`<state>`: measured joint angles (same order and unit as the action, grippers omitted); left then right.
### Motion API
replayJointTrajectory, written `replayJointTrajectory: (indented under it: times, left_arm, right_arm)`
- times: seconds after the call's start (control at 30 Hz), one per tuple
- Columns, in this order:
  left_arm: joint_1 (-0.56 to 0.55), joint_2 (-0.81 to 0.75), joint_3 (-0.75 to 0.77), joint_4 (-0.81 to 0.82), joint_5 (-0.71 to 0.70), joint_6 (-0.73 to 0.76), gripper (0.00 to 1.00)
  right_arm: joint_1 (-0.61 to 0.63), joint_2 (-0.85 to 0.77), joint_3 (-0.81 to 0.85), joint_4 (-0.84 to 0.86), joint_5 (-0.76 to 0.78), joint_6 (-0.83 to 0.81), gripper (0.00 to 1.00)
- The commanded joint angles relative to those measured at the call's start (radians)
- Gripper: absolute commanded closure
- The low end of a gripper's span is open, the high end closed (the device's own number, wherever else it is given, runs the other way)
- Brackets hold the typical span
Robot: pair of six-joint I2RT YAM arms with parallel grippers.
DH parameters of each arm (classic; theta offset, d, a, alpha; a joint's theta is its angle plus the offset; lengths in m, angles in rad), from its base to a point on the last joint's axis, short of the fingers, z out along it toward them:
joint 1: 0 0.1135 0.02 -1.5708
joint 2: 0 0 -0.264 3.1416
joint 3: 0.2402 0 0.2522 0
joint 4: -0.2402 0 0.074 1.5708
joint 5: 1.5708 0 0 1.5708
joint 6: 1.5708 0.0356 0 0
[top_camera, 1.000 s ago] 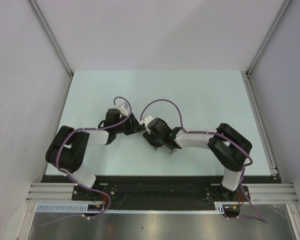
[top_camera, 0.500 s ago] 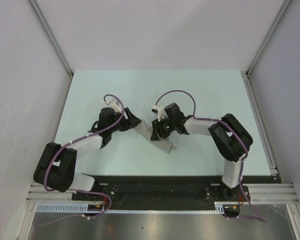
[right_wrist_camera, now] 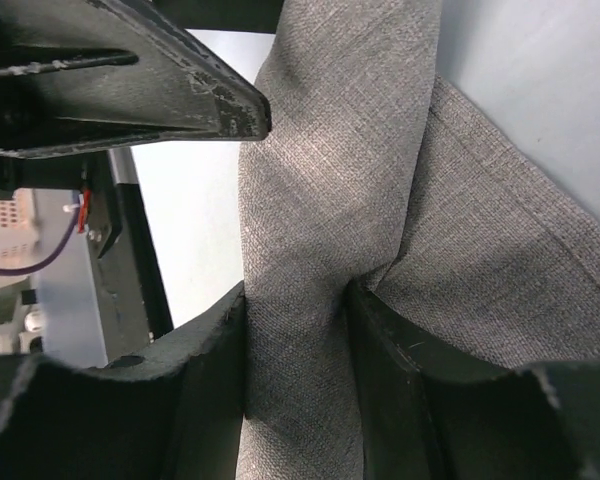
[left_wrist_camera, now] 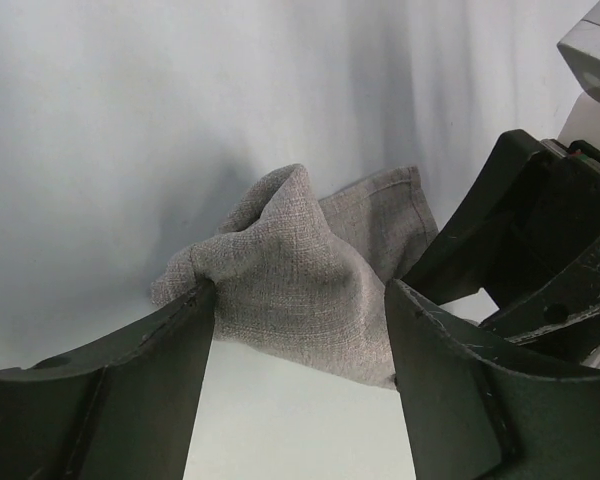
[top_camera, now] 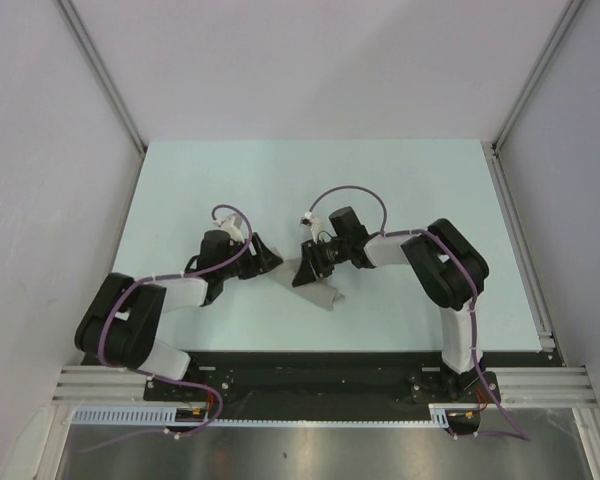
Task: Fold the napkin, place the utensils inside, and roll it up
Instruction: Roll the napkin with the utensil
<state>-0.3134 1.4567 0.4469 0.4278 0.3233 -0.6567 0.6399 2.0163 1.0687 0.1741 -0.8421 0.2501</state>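
The left pincer is held wide open, and nothing is gripped by it. Between and just beyond its fingers the napkin is seen, bunched into a peak on the table. A low corner of the cloth is met by the tip of the left-hand finger (whether touched or only overlapped cannot be told). A hemmed edge is laid out behind the peak, toward the right-hand finger.

Just past that finger the right pincer is found, close to the left one. A thick fold of the napkin is clamped between its jaws, which are closed partway on the cloth. The fold is carried through the gap and on past the fingertips, while the rest of the cloth is spread to the pincer's right side, where a stitched border is shown. From above, a loose flap is seen lying on the table just under the right pincer, on the side nearer the arm bases.
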Motion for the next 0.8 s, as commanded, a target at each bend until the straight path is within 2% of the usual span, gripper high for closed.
replayJointTrajectory:
  times: [0.0,0.03,0.17,0.3,0.47,0.57,0.6,0.67,0.7,0.77]
  left_arm:
    - [0.005,0.045,-0.005,0.066,0.051,-0.012,0.28]
    - [0.005,0.057,-0.007,0.071,0.054,-0.009,0.30]
    - [0.005,0.093,-0.004,0.074,0.066,-0.008,0.57]
    - [0.005,0.113,0.007,0.071,0.080,-0.004,0.73]
    - [0.005,0.119,0.021,0.043,0.082,0.008,0.78]
    - [0.005,0.120,0.029,0.034,0.083,0.009,0.79]
    - [0.005,0.125,0.029,0.034,0.085,0.009,0.79]
    - [0.005,0.123,0.035,0.029,0.086,0.011,0.80]
    - [0.005,0.125,0.033,0.028,0.088,0.011,0.80]
    - [0.005,0.125,0.038,0.023,0.086,0.011,0.80]
  right_arm:
    - [0.014,0.087,-0.032,-0.110,-0.084,0.032,0.53]
    - [0.015,0.087,-0.030,-0.111,-0.081,0.031,0.53]
    - [0.015,0.062,-0.012,-0.169,-0.048,-0.007,0.50]
    - [0.017,-0.007,0.028,-0.300,0.020,-0.070,0.40]
    - [0.041,-0.158,0.085,-0.436,0.234,-0.129,0.31]
    - [0.122,-0.235,0.099,-0.467,0.492,-0.164,0.29]
    - [0.147,-0.247,0.099,-0.463,0.638,-0.175,0.28]
    - [0.230,-0.280,0.088,-0.432,0.775,-0.181,0.28]
    - [0.259,-0.287,0.080,-0.414,0.905,-0.186,0.28]
    - [0.335,-0.300,0.068,-0.355,1.007,-0.222,0.28]
